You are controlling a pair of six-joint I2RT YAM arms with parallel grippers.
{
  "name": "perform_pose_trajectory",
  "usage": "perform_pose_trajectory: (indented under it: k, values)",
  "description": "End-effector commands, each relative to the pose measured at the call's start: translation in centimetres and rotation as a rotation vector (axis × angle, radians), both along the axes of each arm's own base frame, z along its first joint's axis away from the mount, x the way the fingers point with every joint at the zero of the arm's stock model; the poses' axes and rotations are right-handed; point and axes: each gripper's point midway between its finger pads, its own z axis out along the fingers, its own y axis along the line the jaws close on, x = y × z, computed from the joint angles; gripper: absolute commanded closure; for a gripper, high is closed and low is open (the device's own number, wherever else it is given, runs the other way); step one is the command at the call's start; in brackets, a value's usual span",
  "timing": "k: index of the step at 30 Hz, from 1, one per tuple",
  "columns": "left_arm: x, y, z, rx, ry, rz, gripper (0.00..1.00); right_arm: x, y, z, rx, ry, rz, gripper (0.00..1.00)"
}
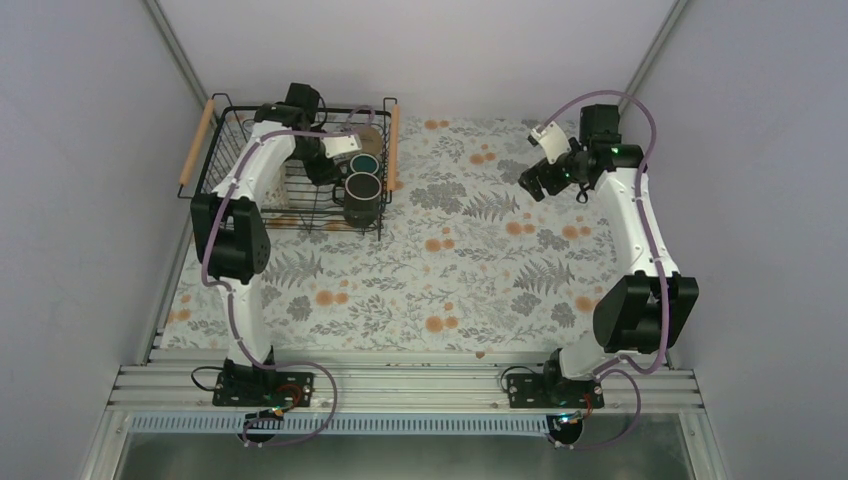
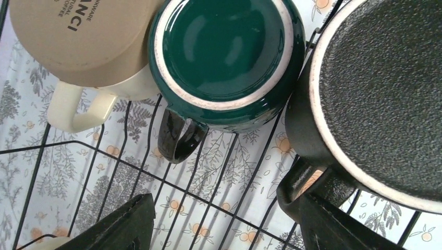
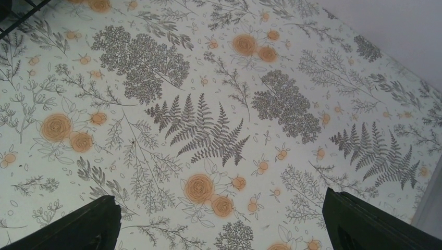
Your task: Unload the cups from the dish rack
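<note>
The dish rack (image 1: pixel 214 158), a black wire basket with wooden bar handles, stands at the far left. My left gripper (image 1: pixel 328 168) is inside it, open and empty. In the left wrist view three mugs stand upside down on the rack wires (image 2: pixel 156 179): a beige mug (image 2: pixel 83 36) with a cream handle, the dark green mug (image 2: pixel 226 47) and the dark grey-black mug (image 2: pixel 385 88). My left gripper (image 2: pixel 224 232) sits just below the green mug's handle. Its right finger (image 2: pixel 339 226) is at the dark mug's handle (image 2: pixel 299 182). My right gripper (image 1: pixel 537 180) is open and empty above the cloth. The other mugs are hidden.
A floral cloth (image 1: pixel 470 270) covers the table; the right wrist view shows only this cloth (image 3: pixel 208 120) between the open fingers. Grey walls close in both sides and the back. The green mug (image 1: pixel 364 162) and dark mug (image 1: pixel 362 195) sit by the rack's right handle (image 1: pixel 393 133).
</note>
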Motion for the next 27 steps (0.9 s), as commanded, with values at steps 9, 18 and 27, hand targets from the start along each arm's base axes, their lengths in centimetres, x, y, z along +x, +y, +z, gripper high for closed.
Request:
perform_pose_trajectory:
  k: [9,18,27]
  values:
    - [-5.0,-2.3,-0.8,-0.055,0.196,-0.161,0.30,0.1,-0.5,-0.4,-0.026,-0.026,-0.002,0.00]
    - [-6.0,-2.7,-1.7,-0.049,0.225,-0.209,0.27,0.4,-0.5,-0.8,-0.027,-0.026,0.002,0.00]
    - [-4.7,-3.6,-4.2,-0.032,0.258,-0.189,0.42,0.6,-0.4,-1.1,-0.021,-0.018,0.001,0.00]
